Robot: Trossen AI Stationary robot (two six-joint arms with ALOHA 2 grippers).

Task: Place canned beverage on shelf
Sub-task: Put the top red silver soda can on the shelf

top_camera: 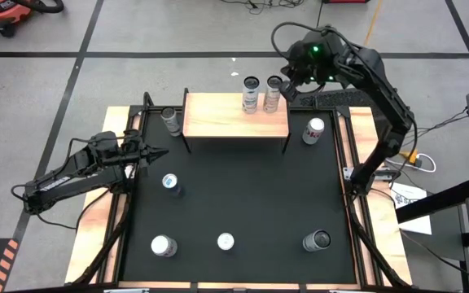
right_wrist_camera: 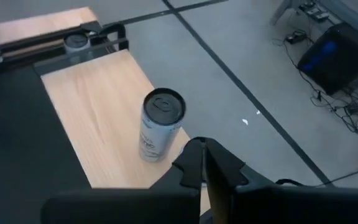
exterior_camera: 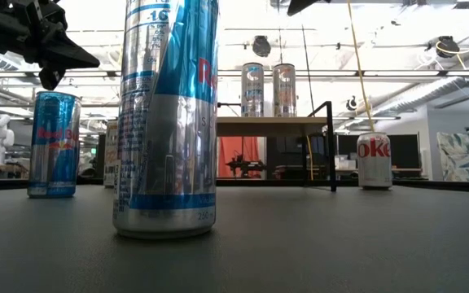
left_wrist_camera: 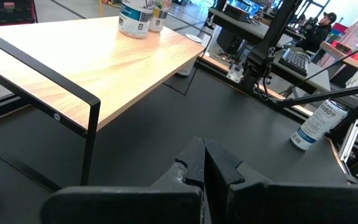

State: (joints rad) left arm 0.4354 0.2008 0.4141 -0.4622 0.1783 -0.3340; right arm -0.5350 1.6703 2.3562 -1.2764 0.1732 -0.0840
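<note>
Overhead, two cans [top_camera: 262, 94] upright on shelf [top_camera: 218, 119] rear edge.

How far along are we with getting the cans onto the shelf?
Done: two cans stand at the far edge of the shelf. In hand: nothing; the right gripper is shut and empty above that edge, and the left gripper is shut and empty over the mat. Left: six cans on the mat, including the Coke can beside the shelf and the blue can near the left gripper.
</note>
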